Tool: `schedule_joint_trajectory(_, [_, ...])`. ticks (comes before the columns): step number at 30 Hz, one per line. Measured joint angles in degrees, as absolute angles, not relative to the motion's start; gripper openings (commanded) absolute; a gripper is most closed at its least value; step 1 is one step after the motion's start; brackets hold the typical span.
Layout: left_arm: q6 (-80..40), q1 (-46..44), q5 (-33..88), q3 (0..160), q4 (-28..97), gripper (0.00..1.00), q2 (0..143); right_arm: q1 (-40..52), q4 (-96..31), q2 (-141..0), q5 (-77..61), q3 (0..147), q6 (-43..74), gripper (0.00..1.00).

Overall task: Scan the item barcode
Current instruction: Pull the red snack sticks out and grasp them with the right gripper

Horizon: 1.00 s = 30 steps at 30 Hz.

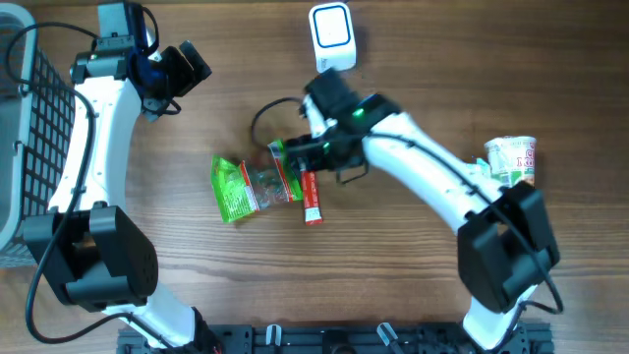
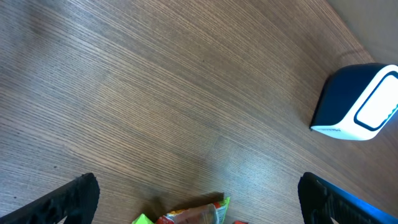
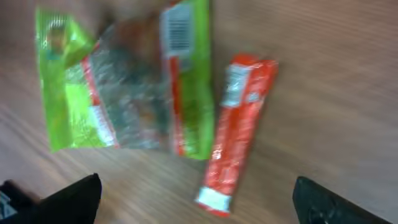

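Overhead: the right gripper (image 1: 300, 157) hangs over the green packet (image 1: 244, 187) and the red sachet (image 1: 311, 197), both flat just beneath its fingers. The scanner (image 1: 331, 34) stands near, behind its wrist. The left gripper (image 1: 192, 64) hovers well apart, a basket (image 1: 29, 98) behind it.

Left wrist: its fingers stand wide and hold nothing. Bare wood lies ahead, with the scanner ahead to the right.

Right wrist: the fingers stand wide, gripping nothing. The packet lies ahead-left with the sachet just beside it. The barcode (image 3: 179, 28) faces up on the packet's sachet-side edge.

A good pick would likely pinch the packet away from that code and avoid catching the sachet. The wood toward the scanner looks free, and the cup (image 1: 513, 157) sits far right by the elbow
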<state>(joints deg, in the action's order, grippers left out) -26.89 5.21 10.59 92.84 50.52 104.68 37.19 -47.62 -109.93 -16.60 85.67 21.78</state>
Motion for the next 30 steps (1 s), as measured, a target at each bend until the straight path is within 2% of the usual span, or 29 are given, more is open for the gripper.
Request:
schedule_joint_trajectory(1, [-26.9,5.2,10.6,92.8,50.5,1.00,104.7,39.1,-47.7,-109.9,-16.6,85.4,22.7,0.63])
schedule_joint_trajectory(3, [-26.9,5.2,10.6,92.8,50.5,1.00,104.7,43.0,-48.1,-109.9,-14.5,85.2,24.6,0.43])
schedule_joint_trajectory(5, [-26.9,5.2,10.6,92.8,50.5,1.00,104.7,46.5,-48.6,-110.0,-9.5,85.2,27.1,0.37])
schedule_joint_trajectory(10, [-26.9,5.2,10.6,92.8,50.5,1.00,104.7,48.3,-50.7,-110.3,0.1,84.7,29.5,0.37])
schedule_joint_trajectory(18, [-26.9,5.2,10.6,92.8,50.5,1.00,104.7,48.3,-49.6,-114.4,4.1,79.0,30.7,0.36])
schedule_joint_trajectory(20, [-26.9,5.2,10.6,92.8,50.5,1.00,104.7,48.3,-48.8,-114.4,5.5,78.5,30.7,0.41])
schedule_joint_trajectory(26, [-26.9,5.2,10.6,92.8,50.5,1.00,104.7,48.3,-45.5,-114.4,5.2,76.0,29.3,0.41])
schedule_joint_trajectory(30, [-26.9,5.2,10.6,92.8,50.5,1.00,104.7,46.5,-52.9,-114.4,15.0,75.9,26.5,0.43])
